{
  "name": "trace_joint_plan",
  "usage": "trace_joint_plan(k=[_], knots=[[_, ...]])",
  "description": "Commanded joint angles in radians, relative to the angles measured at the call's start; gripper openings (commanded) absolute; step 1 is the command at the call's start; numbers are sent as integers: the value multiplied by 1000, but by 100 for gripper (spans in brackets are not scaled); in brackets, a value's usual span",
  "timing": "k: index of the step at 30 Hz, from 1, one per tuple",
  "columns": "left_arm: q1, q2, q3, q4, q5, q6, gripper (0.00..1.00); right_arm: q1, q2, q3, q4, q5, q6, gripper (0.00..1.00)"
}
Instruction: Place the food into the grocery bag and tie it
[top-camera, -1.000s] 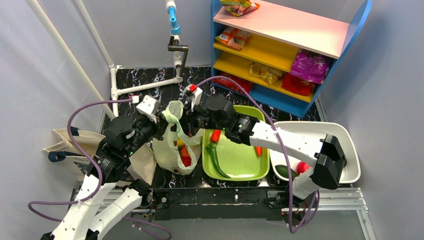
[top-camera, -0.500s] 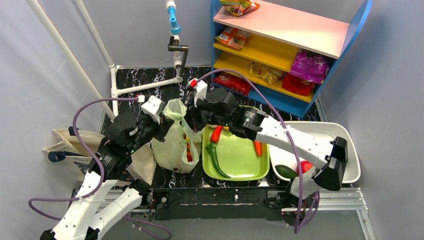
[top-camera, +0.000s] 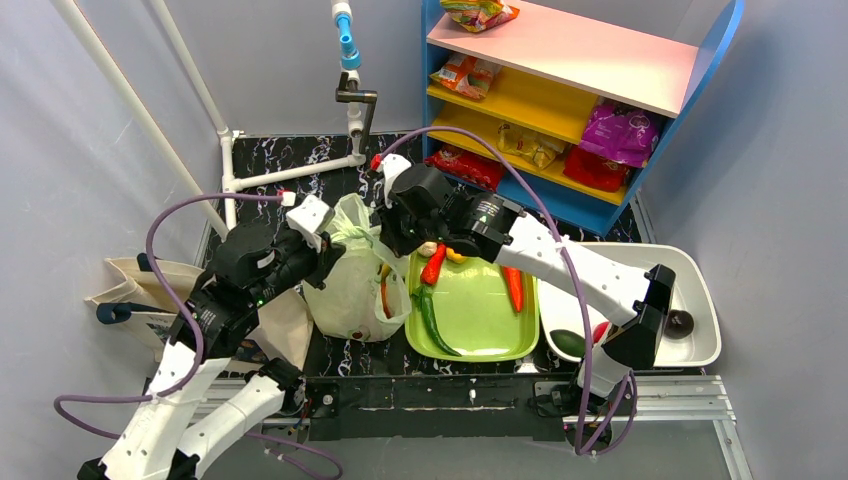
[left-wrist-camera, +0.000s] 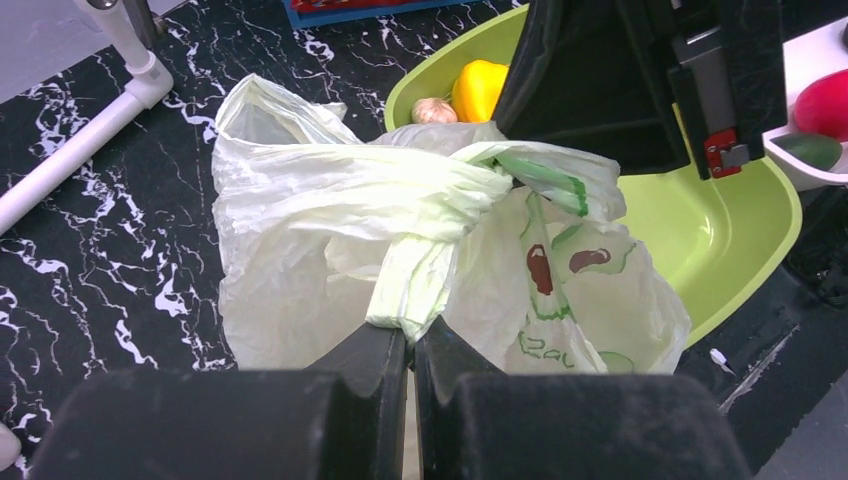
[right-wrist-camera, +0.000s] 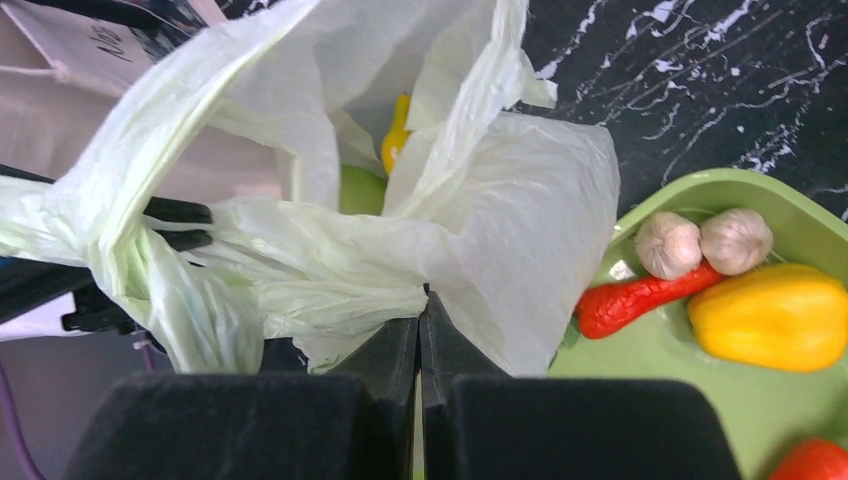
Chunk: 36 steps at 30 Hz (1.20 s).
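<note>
While both the left gripper (left-wrist-camera: 410, 338) and right gripper (right-wrist-camera: 420, 328) clamp twisted handles of the bag (top-camera: 350, 292) standing between them, uneven pulling could tear thin plastic or slip a handle free.

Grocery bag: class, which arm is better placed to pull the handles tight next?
Probably left: the left gripper clamps the grocery bag handle crossing the other handle; the right gripper, also clamped, is stretched far across.
</note>
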Motion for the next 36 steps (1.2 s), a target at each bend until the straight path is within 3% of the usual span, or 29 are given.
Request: trace_joint_plan(k=[1, 15, 25, 36], knots=[[-5, 9, 49, -27, -62, 33, 0, -10, -7, 61, -91, 80, -26, 1], [-2, 259, 178, 63, -361, 129, 0, -10, -90, 39, -286, 193, -78, 1], [40, 323, 187, 137, -390, 182, 0, -10, -128, -37, -339, 176, -94, 1], [200, 310, 52, 200, -356, 134, 0, -47, -173, -197, -384, 124, -92, 1]])
